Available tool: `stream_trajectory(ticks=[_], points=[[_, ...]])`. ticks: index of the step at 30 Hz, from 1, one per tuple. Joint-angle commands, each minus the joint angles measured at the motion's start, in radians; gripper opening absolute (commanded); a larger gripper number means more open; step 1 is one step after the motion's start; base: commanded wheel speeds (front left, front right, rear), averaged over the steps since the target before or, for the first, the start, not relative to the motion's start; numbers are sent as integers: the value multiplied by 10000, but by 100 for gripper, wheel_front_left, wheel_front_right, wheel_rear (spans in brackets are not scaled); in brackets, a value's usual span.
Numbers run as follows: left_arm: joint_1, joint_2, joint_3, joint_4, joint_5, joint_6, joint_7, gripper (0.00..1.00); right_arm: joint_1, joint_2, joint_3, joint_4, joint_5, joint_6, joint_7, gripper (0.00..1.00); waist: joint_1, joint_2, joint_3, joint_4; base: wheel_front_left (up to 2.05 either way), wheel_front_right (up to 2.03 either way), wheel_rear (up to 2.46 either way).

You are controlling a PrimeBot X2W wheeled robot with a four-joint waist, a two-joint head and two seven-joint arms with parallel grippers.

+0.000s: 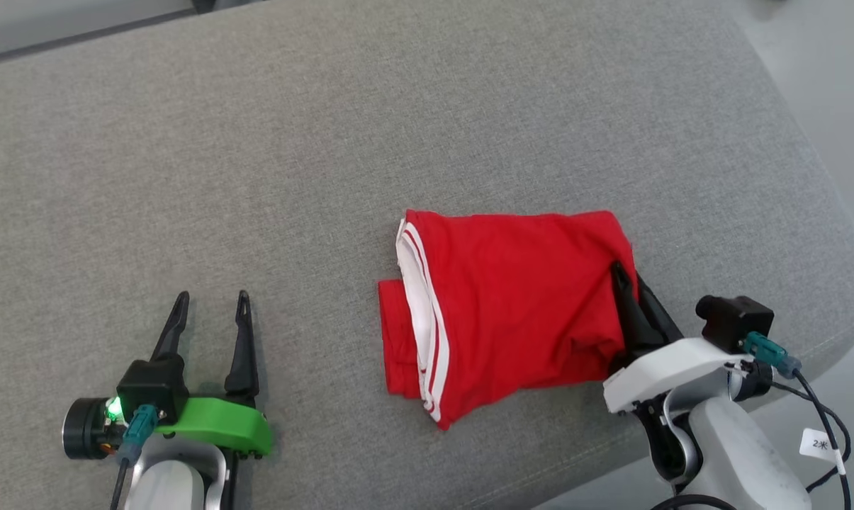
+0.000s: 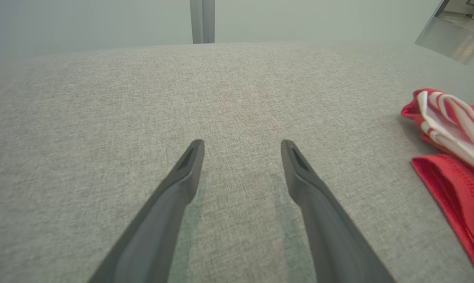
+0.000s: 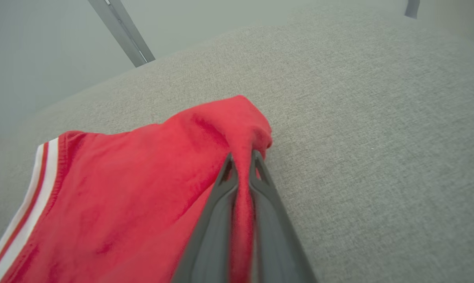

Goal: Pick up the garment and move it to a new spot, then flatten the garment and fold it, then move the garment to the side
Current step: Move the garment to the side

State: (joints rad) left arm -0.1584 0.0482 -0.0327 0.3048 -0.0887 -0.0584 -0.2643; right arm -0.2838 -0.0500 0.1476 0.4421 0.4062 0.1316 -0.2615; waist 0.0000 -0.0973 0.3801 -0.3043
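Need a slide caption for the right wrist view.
Right gripper pinching a fold of the red garment on the grey cushion.

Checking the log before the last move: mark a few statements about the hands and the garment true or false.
1. The right hand is shut on the red garment. True.
2. The left hand grips the garment as well. False: it is open over the bare grey cushion, apart from the garment.
3. The garment lies spread out in a single layer. False: it is folded, with layers showing at its white-striped edge.
4. The white stripes are on the side away from the right hand. True.
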Motion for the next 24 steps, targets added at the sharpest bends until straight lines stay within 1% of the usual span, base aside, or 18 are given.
stream_trajectory(ticks=[1,7,11,14,18,19,24], points=[[-189,44,-16,-66,118,-67,3,100,-281,-20,-54,-118,-172,-19,-20,0,0,-1,539,-120,0,0,0],[-625,45,-122,-484,342,-68,3,100,-1163,-204,-189,-153,-583,-19,-20,0,0,-1,1200,365,0,0,0],[-940,45,-207,-1020,595,-94,3,100,-2341,-648,-488,0,-909,-19,-20,0,0,-1,1811,890,0,0,0],[-1158,56,-255,-1369,722,-104,2,100,-3332,-1194,-934,427,-1263,-19,-20,0,0,-1,2242,1325,0,0,0],[-1364,76,-316,-1760,849,-52,3,100,-4553,-1905,-2009,1450,-1769,-21,-20,0,0,-1,2712,1862,0,0,0],[-1397,75,-372,-1865,878,-36,2,100,-4811,-2201,-2370,1732,-2018,-19,-18,0,0,-1,2822,2003,0,0,0],[-1441,134,-405,-2100,942,100,3,100,-5632,-3102,-4494,2804,-3108,-21,-20,0,0,-1,3053,2459,0,0,0]])
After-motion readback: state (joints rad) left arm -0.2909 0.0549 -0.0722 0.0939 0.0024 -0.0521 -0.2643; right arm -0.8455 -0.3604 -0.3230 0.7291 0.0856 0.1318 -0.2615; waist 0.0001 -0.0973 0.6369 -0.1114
